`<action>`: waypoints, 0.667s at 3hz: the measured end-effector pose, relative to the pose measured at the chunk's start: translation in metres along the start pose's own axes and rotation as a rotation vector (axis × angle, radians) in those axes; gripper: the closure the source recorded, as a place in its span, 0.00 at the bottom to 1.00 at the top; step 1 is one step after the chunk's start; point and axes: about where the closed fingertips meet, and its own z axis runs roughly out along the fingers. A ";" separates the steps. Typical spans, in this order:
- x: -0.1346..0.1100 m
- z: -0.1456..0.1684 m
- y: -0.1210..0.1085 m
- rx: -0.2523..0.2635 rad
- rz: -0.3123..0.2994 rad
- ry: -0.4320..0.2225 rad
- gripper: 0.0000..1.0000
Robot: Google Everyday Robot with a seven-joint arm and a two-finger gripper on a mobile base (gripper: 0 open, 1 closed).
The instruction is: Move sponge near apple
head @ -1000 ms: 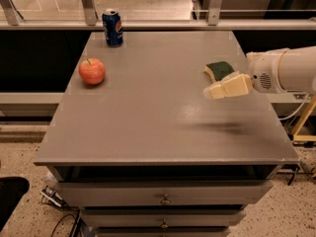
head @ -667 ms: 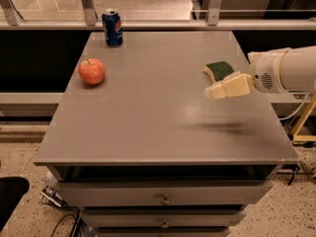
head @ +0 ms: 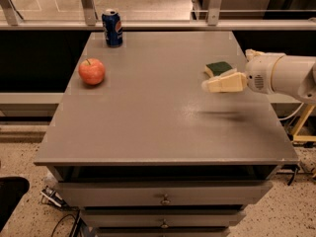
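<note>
The sponge [head: 218, 68], dark green on top with a pale yellow body, lies flat on the grey table [head: 148, 127] near its right edge. The red-orange apple [head: 92, 71] stands upright on the left side of the table, far from the sponge. My gripper [head: 207, 86] reaches in from the right on a white arm [head: 284, 75]. It hovers above the table just in front of the sponge, pointing left, with its shadow on the tabletop below. It holds nothing that I can see.
A blue Pepsi can [head: 112, 27] stands at the table's back left, behind the apple. A metal railing [head: 148, 23] runs behind the table. Drawers [head: 163, 196] sit under the tabletop.
</note>
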 end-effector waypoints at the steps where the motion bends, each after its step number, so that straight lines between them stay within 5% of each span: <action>1: 0.007 0.016 -0.018 0.013 -0.008 -0.049 0.00; 2: 0.017 0.028 -0.031 0.012 -0.009 -0.059 0.00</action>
